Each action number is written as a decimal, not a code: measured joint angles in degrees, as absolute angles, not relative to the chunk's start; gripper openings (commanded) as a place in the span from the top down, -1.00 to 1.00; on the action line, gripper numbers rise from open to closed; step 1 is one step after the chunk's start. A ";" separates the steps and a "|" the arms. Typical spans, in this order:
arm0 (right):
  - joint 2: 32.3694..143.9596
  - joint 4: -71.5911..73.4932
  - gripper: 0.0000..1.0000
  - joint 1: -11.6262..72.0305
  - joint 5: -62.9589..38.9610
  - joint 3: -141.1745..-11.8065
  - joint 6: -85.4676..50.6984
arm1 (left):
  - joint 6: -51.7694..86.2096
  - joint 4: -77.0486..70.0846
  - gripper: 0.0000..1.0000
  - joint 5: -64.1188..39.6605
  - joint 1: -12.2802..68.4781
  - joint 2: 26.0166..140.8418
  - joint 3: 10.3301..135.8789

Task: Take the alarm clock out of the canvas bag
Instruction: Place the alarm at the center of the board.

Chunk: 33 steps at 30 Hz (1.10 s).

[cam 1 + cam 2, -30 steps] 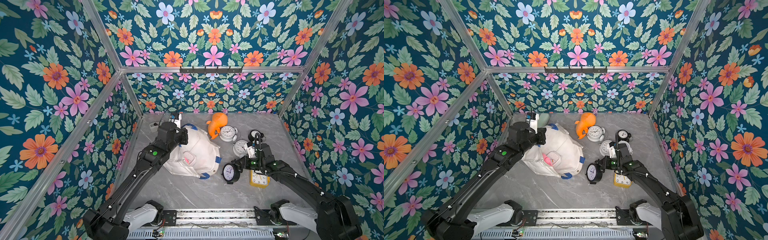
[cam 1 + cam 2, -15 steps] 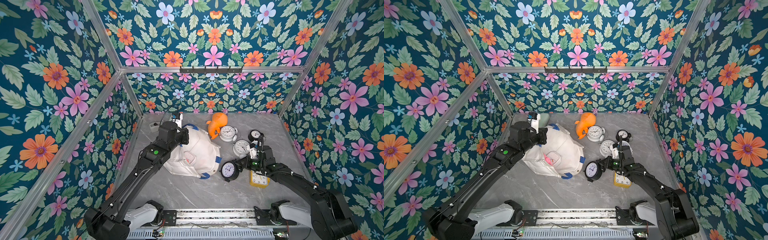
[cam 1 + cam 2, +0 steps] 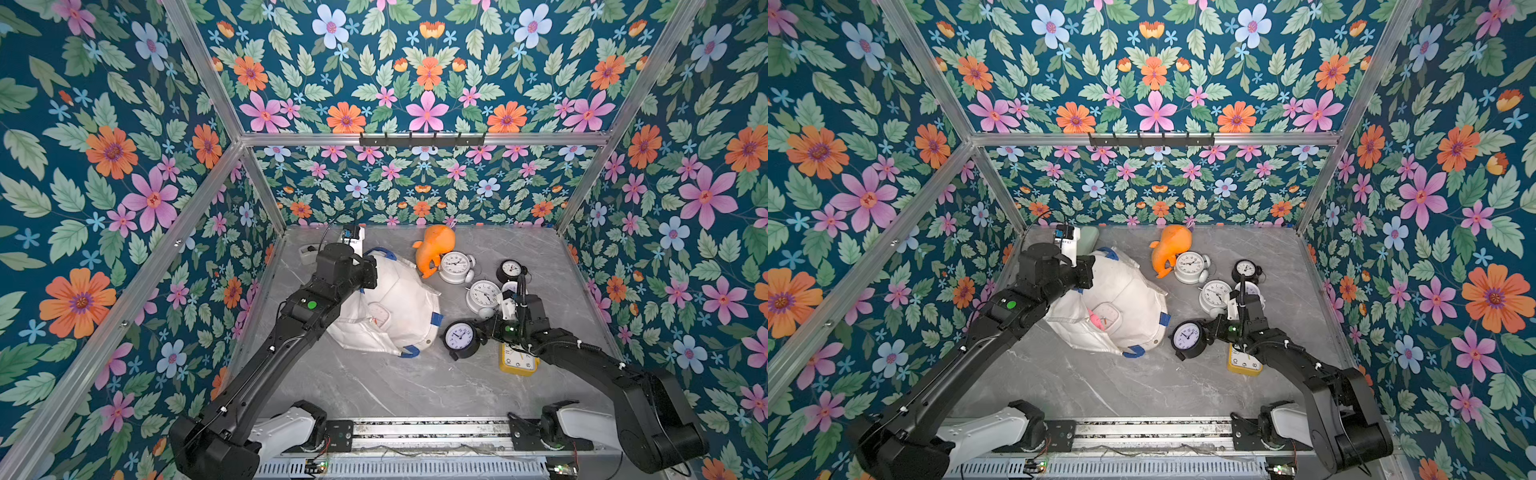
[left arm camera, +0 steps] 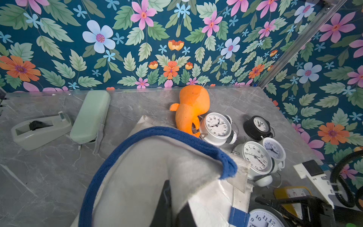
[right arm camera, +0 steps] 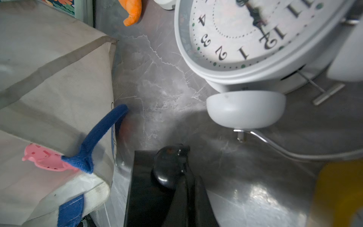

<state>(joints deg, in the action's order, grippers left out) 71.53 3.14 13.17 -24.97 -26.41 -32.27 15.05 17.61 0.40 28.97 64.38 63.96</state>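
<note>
Flowered wallpaper closes in 3 sides of a grey marble table [image 3: 374, 386]. The canvas bag [image 3: 395, 307] lies slumped left of the middle, with its blue handle arching up at the far end. There the left gripper [image 3: 370, 274] is pinched tight on the bag's cloth, and its wrist view shows fabric caught between the dark fingers. Just right of the bag's near corner, outside it, the right gripper [image 3: 480, 332] is clamped on the black alarm clock [image 3: 459, 337], whose white face is turned upward. I cannot tell whether the clock's feet touch the table. A yellow clock [image 3: 517, 361] lies under that arm. Farther back on the right are a cluster of 3 white clocks [image 4: 255, 157], a small black clock [image 3: 510, 269] and an orange plush toy [image 3: 434, 249]. At the far left lie a green case [image 4: 90, 116] and a tape dispenser [image 4: 39, 129].
</note>
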 measured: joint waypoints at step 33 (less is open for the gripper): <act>76.77 1.02 0.62 12.95 -17.23 -28.86 -32.08 | 15.07 17.28 1.00 -0.47 28.60 64.79 63.94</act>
